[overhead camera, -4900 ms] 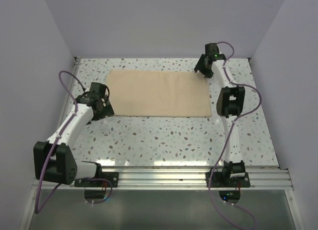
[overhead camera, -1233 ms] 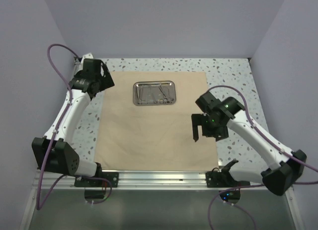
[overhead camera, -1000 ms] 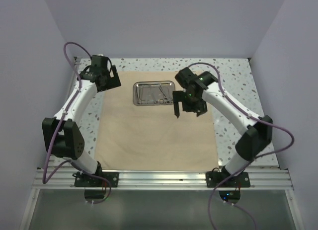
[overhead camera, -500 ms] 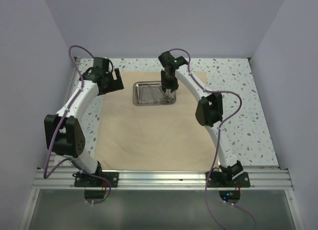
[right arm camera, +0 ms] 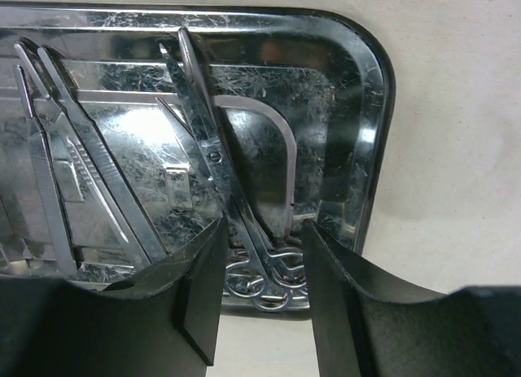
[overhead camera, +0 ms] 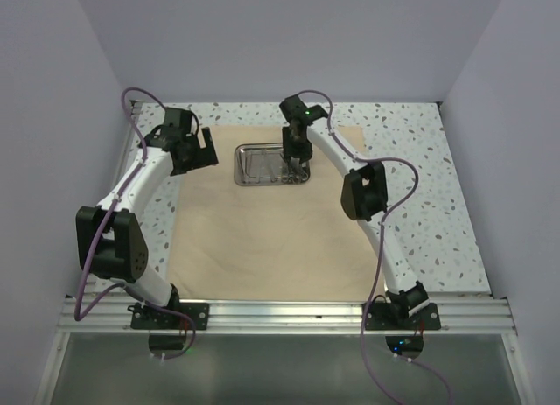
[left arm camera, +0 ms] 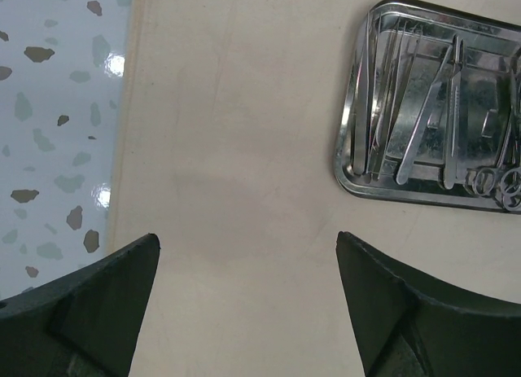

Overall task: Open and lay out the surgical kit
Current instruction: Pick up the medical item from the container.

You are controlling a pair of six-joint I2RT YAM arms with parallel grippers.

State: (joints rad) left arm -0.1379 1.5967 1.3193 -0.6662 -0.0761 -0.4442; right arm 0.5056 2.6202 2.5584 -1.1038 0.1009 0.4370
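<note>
Steel tray (right arm camera: 378, 108) below right gripper (right arm camera: 262, 234); jaws parted astride ring-handled scissors (right arm camera: 213, 161). Step: picking instrument; next, close and lift. Left gripper (left arm camera: 246, 243) spread, empty.

The cloth wrap (overhead camera: 271, 239), earlier folded at the far side of the tabletop, now lies spread toward the near edge, baring the steel tray (overhead camera: 243, 164). The right gripper (right arm camera: 262, 283) has come from the far-right corner to the tray's right end. The left gripper (left arm camera: 248, 251) has moved to the wrap's far-left corner.
</note>
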